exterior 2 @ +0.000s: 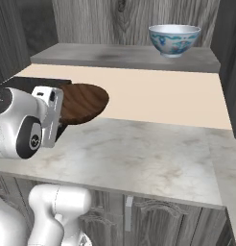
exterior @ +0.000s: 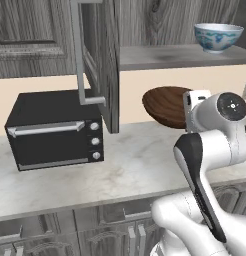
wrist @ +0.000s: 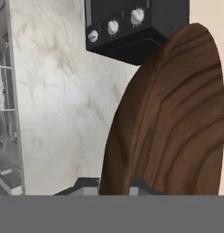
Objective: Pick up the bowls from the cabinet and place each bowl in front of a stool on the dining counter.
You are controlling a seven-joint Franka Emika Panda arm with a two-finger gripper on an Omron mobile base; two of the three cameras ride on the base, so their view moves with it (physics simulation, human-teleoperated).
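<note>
My gripper (wrist: 114, 185) is shut on the rim of the dark brown wooden bowl (exterior: 165, 106) (exterior 2: 84, 102) (wrist: 177, 113). I hold it tilted on edge in the air, over the marble worktop and below the cabinet shelf (exterior: 160, 56) (exterior 2: 115, 55). The white bowl with blue-green pattern (exterior: 218, 37) (exterior 2: 174, 40) stands upright on that shelf at its right end. The cabinet door (exterior: 102, 60) is swung open to the left of the held bowl, its metal bar handle (exterior: 80, 60) facing left. The dining counter and the stools are out of view.
A black toaster oven (exterior: 52, 130) (wrist: 127, 27) sits on the marble worktop (exterior: 125, 170) (exterior 2: 139, 153) to the left, under the open door. Grey lower cabinet fronts (exterior: 95, 230) run beneath the worktop's front edge. A beige wall (exterior 2: 158, 96) backs the worktop.
</note>
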